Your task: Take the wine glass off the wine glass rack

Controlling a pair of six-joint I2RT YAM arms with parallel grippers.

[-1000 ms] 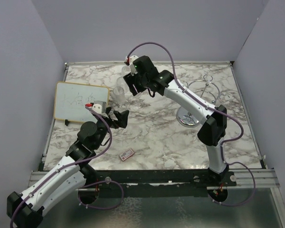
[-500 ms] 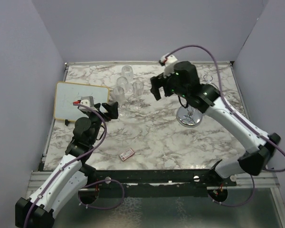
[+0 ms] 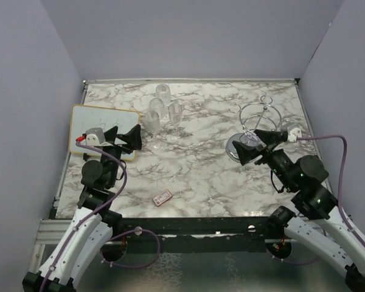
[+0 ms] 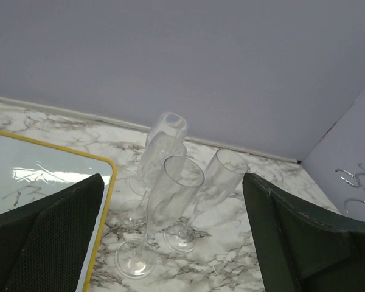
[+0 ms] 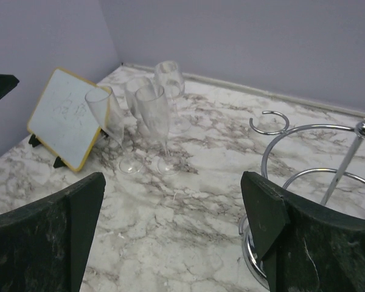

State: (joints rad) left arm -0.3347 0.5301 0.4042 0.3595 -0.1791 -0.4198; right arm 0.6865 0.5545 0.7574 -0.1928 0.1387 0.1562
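Observation:
Several clear wine glasses stand upright in a cluster on the marble table, at the back left of centre. They also show in the left wrist view and the right wrist view. The chrome wine glass rack stands at the right on its round disc base; its loops show in the right wrist view, and I see no glass hanging on them. My left gripper is open and empty, just left of the glasses. My right gripper is open and empty beside the rack base.
A yellow-framed whiteboard stands propped at the left, under my left gripper, and shows in the right wrist view. A small red and white card lies near the front edge. Grey walls close in three sides.
My right arm has swung back from the glass cluster to the near right, beside the rack. My left arm has drawn back to the left, over the whiteboard.

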